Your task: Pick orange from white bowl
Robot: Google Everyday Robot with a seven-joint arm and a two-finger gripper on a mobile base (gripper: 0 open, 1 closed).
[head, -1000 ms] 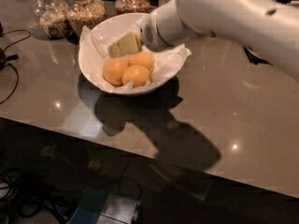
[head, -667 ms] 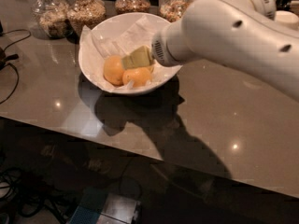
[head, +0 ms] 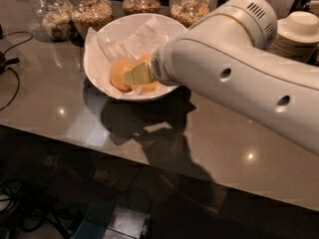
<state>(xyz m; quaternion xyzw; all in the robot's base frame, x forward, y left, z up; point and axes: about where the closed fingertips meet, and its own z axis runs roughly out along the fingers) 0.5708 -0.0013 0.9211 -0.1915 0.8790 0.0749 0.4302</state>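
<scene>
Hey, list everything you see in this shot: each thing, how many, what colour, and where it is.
counter: one, glossy grey-brown, across the view
white bowl: one, glossy white, on the counter, left of centre
paper: one crumpled sheet, white, lining the bowl
oranges: at least two showing, yellow-orange, in the bowl, partly hidden by the arm
glass jars: four in plain sight, clear with brownish grain, along the back edge
plates: one stack, white, far right at the back
cable: dark, at the counter's left edge
arm: one, white, reaching in from the right
pincer: one, yellowish, inside the bowl against the oranges
</scene>
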